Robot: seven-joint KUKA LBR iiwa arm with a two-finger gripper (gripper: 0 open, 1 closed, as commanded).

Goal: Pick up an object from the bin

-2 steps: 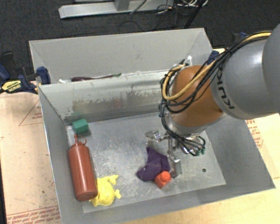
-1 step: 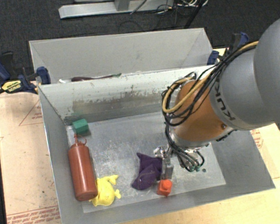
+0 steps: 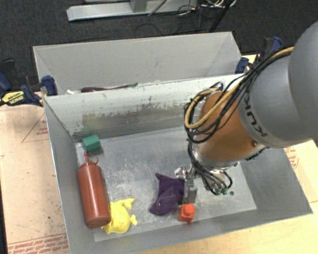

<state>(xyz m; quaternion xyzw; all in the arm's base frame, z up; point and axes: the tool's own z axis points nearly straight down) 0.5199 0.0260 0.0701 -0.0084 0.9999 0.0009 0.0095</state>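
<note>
The small orange-red piece [image 3: 186,213] is sitting at about 6 o'clock on the bin [image 3: 129,162] floor, right by the front wall. The gripper [image 3: 189,200] is hanging just above it, on its 12 o'clock side. A purple lump [image 3: 166,196] is lying right against the gripper at 9 o'clock, touching or near enough. Honestly can't tell if the gripper is spread or closed up, since the angle is hiding that.

For a clean pick, imo, it's needing to come straight down centred on the orange piece. It should keep off the purple lump so it isn't snagging both, and mind the wall just beyond.

The arm [image 3: 293,95] is reaching in from 3 o'clock, bending over the bin's middle and pointing down, leaning a bit toward 7 o'clock. Over at 9 o'clock the bottle [image 3: 94,195], yellow toy [image 3: 120,216] and green block [image 3: 92,142] are lying well apart from all this.
</note>
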